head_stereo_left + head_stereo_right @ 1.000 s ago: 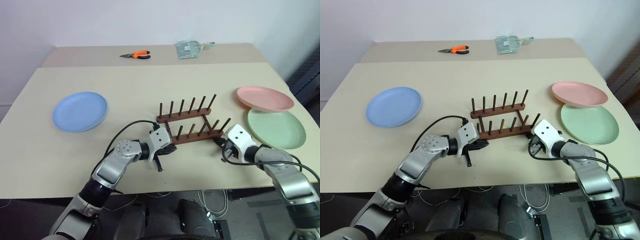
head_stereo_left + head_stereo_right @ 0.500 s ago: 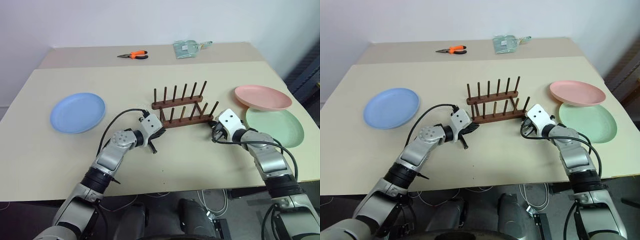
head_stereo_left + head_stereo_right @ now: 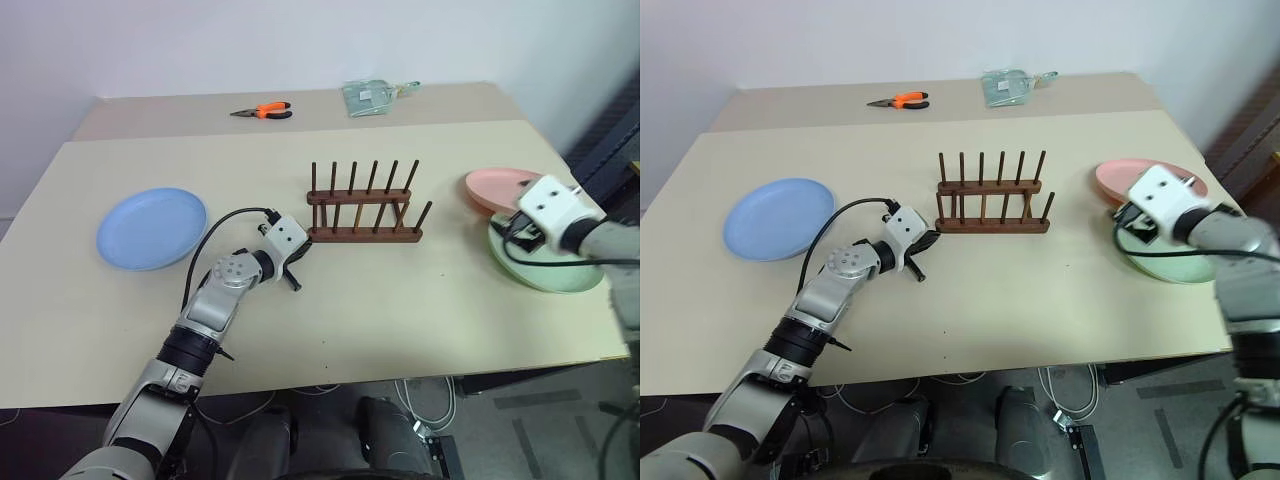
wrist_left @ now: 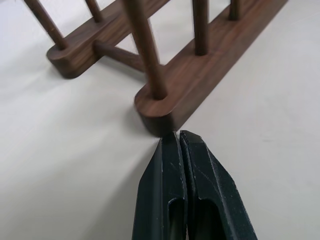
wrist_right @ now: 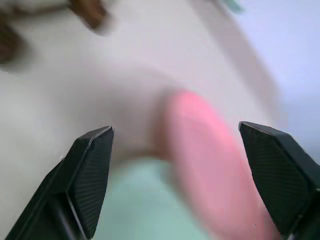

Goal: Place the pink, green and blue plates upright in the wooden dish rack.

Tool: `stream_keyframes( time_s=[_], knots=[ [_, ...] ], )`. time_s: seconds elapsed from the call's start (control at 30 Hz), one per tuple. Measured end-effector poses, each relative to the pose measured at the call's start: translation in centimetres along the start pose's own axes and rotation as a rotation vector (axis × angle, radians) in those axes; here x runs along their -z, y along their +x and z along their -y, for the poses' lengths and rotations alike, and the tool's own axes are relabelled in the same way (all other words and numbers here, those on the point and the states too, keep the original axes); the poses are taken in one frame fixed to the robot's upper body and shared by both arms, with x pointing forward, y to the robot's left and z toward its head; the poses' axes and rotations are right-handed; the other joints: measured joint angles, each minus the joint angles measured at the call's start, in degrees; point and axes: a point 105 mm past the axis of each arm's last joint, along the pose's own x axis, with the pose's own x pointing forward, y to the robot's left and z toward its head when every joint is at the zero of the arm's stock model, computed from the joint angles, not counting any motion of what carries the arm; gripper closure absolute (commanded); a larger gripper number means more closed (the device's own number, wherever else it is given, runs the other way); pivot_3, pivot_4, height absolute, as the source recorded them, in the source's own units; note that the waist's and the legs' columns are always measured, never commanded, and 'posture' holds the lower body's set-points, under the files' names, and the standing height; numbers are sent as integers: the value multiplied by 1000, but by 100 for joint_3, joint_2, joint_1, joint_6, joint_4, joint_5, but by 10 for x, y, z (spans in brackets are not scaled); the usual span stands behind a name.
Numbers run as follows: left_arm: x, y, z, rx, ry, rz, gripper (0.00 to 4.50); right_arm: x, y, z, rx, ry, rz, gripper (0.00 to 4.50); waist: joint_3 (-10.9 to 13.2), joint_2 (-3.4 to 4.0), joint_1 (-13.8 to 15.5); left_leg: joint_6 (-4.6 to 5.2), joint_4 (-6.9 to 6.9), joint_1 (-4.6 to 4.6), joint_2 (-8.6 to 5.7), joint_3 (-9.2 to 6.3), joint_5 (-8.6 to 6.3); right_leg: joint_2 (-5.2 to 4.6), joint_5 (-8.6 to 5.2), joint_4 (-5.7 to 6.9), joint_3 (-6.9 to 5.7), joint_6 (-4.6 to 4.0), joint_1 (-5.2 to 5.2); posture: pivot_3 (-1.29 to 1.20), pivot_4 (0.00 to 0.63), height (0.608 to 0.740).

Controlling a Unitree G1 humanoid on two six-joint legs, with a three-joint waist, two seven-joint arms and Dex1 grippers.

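— So where does the dish rack (image 3: 362,203) sit?

— At the centre of the worktop (image 3: 400,300), empty, with its two rows of pegs running across the frame. None of the three plates is in it yet.

— And the left hand (image 4: 180,145)?

— Pressed shut, holding nothing. In its wrist view the closed fingertips sit right at the rounded end of the rack's near bar, touching it or almost. My guess is that it is there to nudge or steady the rack so that it lies square for loading.

— What about the right hand (image 5: 175,140)?

— Spread wide and empty, over at the right edge of the frame. It hovers above the pink plate (image 3: 497,190) and the green plate (image 3: 545,270). The pink one's edge overlaps the green one's far rim, so it probably has to be lifted first.

— Is that why the fingers are so far apart?

— Likely. A shallow plate lying flat needs its rim taken between them.

— And the blue plate (image 3: 150,227)?

— Flat at the left of the frame, well apart from the rack, within the left arm's side. Orange pliers (image 3: 263,111) and a clear teal dustpan lie at the far edge, out of the way.
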Motion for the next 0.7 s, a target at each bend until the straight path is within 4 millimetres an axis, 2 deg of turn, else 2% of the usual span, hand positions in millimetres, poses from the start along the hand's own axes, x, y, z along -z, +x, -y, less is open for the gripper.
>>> stream_keyframes(
  time_s=[0.1,0.2,0.3,0.37,0.47,0.53,0.6,0.7],
  knots=[
    [-1,-12,26,152,-18,42,4500,24,7,-1,-36,-105,-82,308,2,-1,-21,1,-3,-7,-1,11,-1,-3,1,-6,7,-3,-7,0,150,740],
    [-14,-18,54,286,-39,98,4500,45,23,-5,-58,-150,-156,308,14,6,-6,2,2,-13,-5,21,0,-9,11,-9,18,-23,-12,0,150,740],
    [-30,-26,70,368,-33,155,4500,54,34,-2,-41,-170,-185,1187,16,11,-4,1,-1,-11,-4,20,0,-8,11,-7,17,-25,-12,0,150,740],
    [-36,-29,76,392,-27,173,4500,59,38,1,-26,-198,-201,2159,16,12,3,1,-3,-12,-5,19,0,-7,8,-8,17,-31,-12,0,150,740],
    [-33,-31,78,394,-34,157,4500,64,39,2,-15,-227,-211,3734,16,12,2,2,-2,-12,-6,18,0,-7,8,-9,19,-32,-11,0,150,740],
    [-31,-32,78,393,-37,151,4500,66,39,0,-20,-230,-214,4471,17,12,-3,2,-2,-11,-6,18,0,-6,7,-9,19,-32,-10,0,150,740],
    [-30,-33,78,392,-38,147,4500,62,39,0,-16,-242,-184,4471,17,13,-7,2,-3,-12,-6,18,0,-5,8,-9,21,-32,-11,0,150,740],
    [-29,-34,77,388,-32,142,4500,41,39,6,18,-245,-93,4471,18,18,-24,2,-4,-10,-5,18,0,-3,10,-7,23,-27,-12,0,150,740]
  ],
)
